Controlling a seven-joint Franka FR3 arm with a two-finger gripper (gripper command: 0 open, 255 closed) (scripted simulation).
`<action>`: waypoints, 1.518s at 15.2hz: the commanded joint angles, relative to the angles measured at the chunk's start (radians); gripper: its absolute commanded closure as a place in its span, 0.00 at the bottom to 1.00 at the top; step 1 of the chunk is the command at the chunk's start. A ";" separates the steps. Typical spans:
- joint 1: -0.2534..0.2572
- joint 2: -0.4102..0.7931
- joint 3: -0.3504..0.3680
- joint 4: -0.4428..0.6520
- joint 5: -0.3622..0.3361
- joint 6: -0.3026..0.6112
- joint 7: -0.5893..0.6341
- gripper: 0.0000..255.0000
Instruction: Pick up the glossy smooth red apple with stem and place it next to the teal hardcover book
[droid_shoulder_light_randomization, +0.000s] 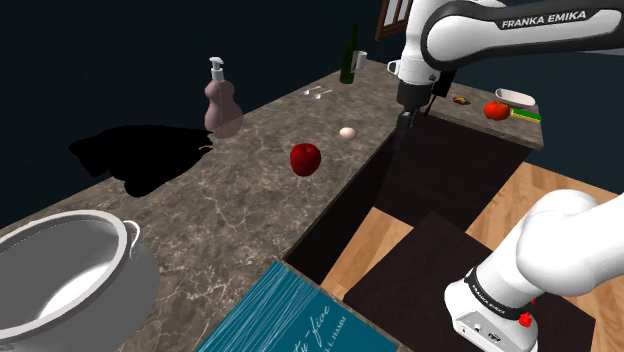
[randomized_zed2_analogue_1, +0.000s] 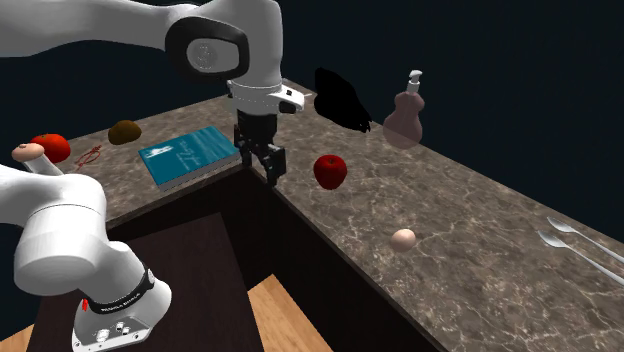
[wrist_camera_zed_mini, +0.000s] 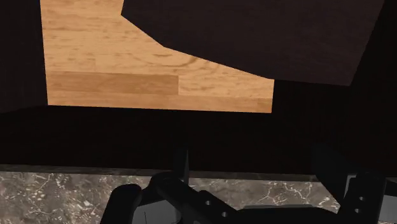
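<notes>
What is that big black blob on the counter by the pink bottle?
Shoulder view: a flat, pure-black patch spreads over the marbled counter beside the pink bottle; shadow or object, I cannot tell. Second exterior view: same patch, equally featureless, beyond the red apple. Wrist view: mostly dim, with the wood floor brightly lit.

A glossy dark-red apple (droid_shoulder_light_randomization: 305, 158) sits upright mid-counter; the teal book (droid_shoulder_light_randomization: 290, 320) lies flat, well apart, at the shoulder view's near edge.
</notes>
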 joint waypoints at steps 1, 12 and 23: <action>0.015 0.066 -0.013 0.027 0.006 0.064 -0.054 0.00; 0.093 0.419 -0.038 0.258 0.101 0.291 -0.342 0.00; 0.124 0.669 -0.003 0.468 0.193 0.395 -0.539 0.00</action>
